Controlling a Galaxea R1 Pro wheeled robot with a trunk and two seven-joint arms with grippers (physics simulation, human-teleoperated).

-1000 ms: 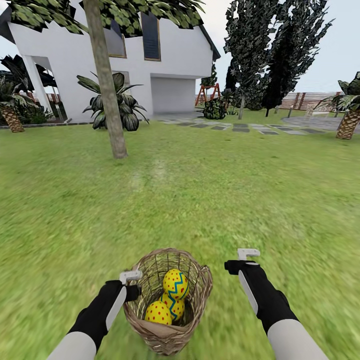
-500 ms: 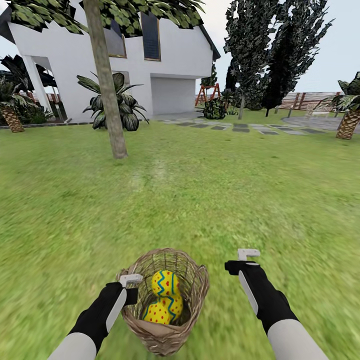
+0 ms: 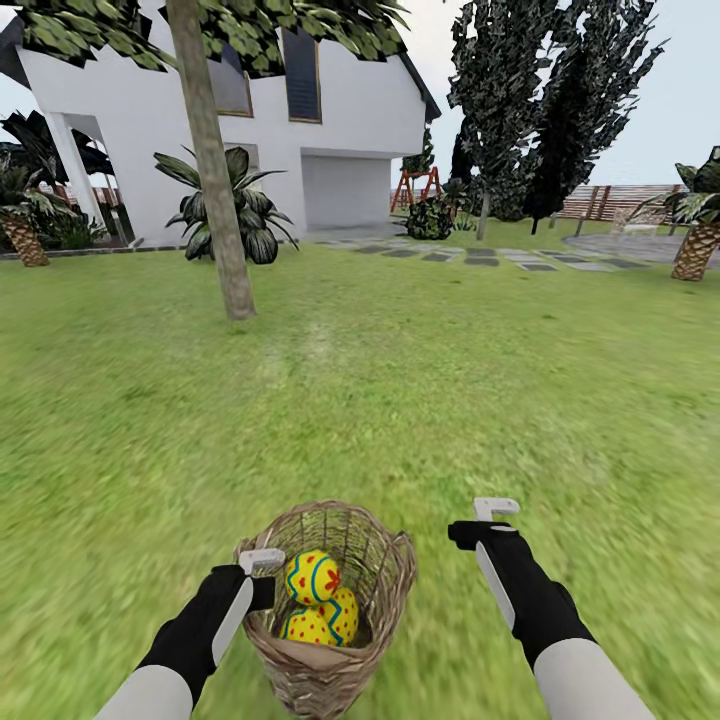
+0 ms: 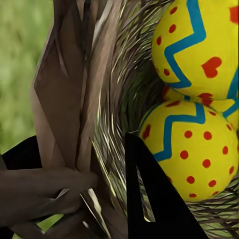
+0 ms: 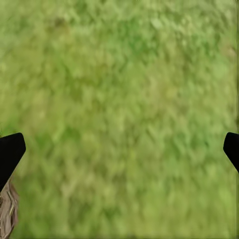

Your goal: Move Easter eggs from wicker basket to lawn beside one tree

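The left hand [image 3: 262, 562] is clamping the wicker basket [image 3: 385, 580]'s rim, tilting it, Easter eggs [image 3: 312, 578] lying inside, while the right hand [image 3: 495, 509] is hanging wide open beside it.

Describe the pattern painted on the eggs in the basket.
Yellow eggs with blue zigzag bands and red dots or flower marks, clearest in the left wrist view.

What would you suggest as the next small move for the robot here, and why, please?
Probably carry the wicker basket forward toward the leaning tree. The left gripper is clamped on the basket rim with the Easter eggs inside, the right gripper hangs open over the lawn, and the tree stands far ahead.
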